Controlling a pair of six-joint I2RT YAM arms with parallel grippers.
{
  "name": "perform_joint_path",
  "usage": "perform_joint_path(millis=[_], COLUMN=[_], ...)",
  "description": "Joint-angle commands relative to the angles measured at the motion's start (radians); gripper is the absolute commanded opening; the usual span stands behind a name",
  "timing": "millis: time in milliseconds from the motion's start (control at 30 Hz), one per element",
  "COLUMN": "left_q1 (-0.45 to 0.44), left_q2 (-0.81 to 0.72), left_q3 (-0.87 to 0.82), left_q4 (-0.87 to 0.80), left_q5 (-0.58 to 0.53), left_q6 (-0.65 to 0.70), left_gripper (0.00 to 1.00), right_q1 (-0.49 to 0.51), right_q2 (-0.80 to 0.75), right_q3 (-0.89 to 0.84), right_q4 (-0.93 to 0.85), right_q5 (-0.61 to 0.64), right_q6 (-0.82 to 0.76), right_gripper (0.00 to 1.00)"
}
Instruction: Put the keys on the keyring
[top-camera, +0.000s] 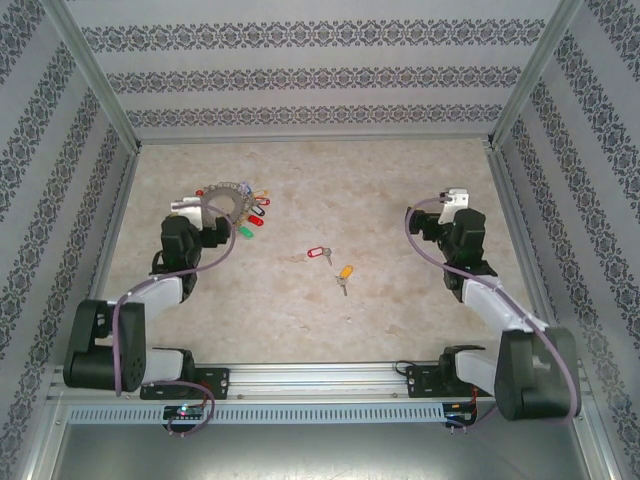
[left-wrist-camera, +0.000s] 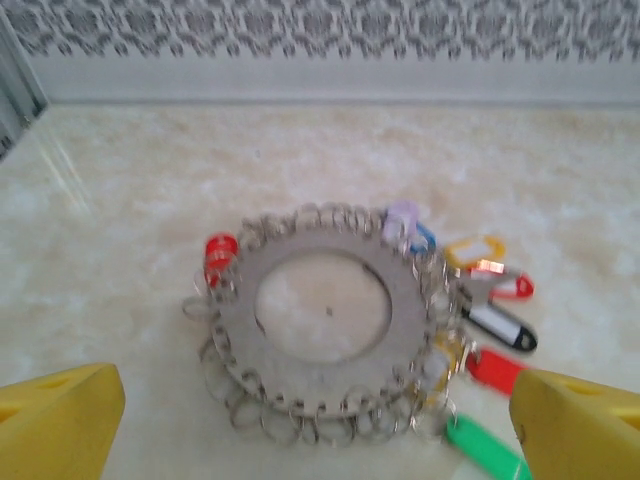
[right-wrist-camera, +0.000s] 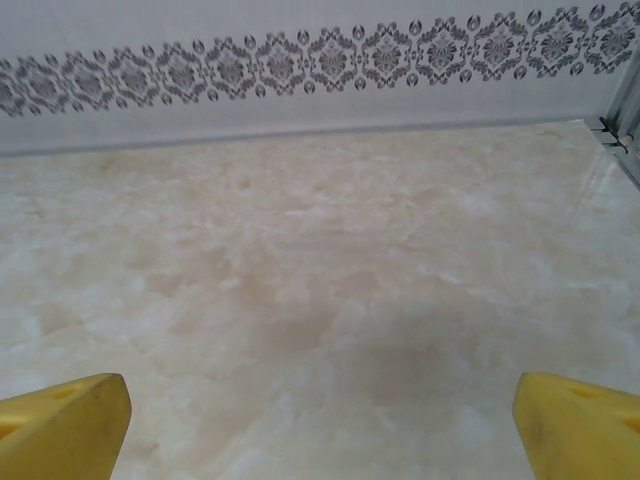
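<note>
The keyring (left-wrist-camera: 320, 315) is a large grey metal ring fringed with small rings and red, green, blue and yellow tags, flat on the table at back left (top-camera: 232, 204). My left gripper (left-wrist-camera: 318, 425) hangs just short of it, open, yellow fingers (left-wrist-camera: 60, 420) wide apart with nothing between them. Two loose keys lie mid-table: one with a red tag (top-camera: 317, 253), one with a yellow-orange tag (top-camera: 345, 273). My right gripper (right-wrist-camera: 320, 425) stands open over bare table at the right (top-camera: 455, 205), its yellow fingertips (right-wrist-camera: 575, 425) far apart.
Patterned walls and a metal frame (top-camera: 115, 120) enclose the marbled table (top-camera: 380, 190). An aluminium rail (top-camera: 320, 375) runs along the near edge by the arm bases. Open table surface lies between the two arms around the loose keys.
</note>
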Motion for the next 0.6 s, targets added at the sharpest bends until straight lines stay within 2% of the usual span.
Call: perform_joint_path(millis=[0,133,200,267,300,400,567], left_q1=[0.017,0.021,0.02,0.021,0.021,0.023,0.022], left_q2=[-0.056,-0.055,-0.024,0.022,0.045,0.147,0.35], left_q3=[0.087,0.193,0.25,0.312,0.339,0.452,0.674], left_q4=[-0.25,-0.402,-0.47,-0.526,-0.546,-0.635,-0.829], left_q5=[-0.059,0.029,0.096,0.122,0.129,0.15,0.133], left_q6=[-0.118,-0.153,-0.156,-0.165,-0.173,-0.211,-0.261], left_gripper=[0.99,0.99,0.99,0.99,0.99,1.0,1.0], right_q1=[-0.01,-0.017,-0.016,-0.005,0.006,0.078,0.246], right_q2=[-0.077,-0.089,-0.037,0.038,0.065,0.146,0.266], right_q3=[-0.005,0.024,0.059,0.098,0.113,0.156,0.261], right_q4=[-0.113,-0.112,-0.118,-0.106,-0.102,-0.124,-0.201], right_q5=[-0.093,-0.293,-0.368,-0.487,-0.507,-0.473,-0.396], right_q6=[0.134,0.276,0.379,0.444,0.469,0.518,0.511], right_gripper=[0.98,0.98,0.98,0.98,0.98,0.98,0.98])
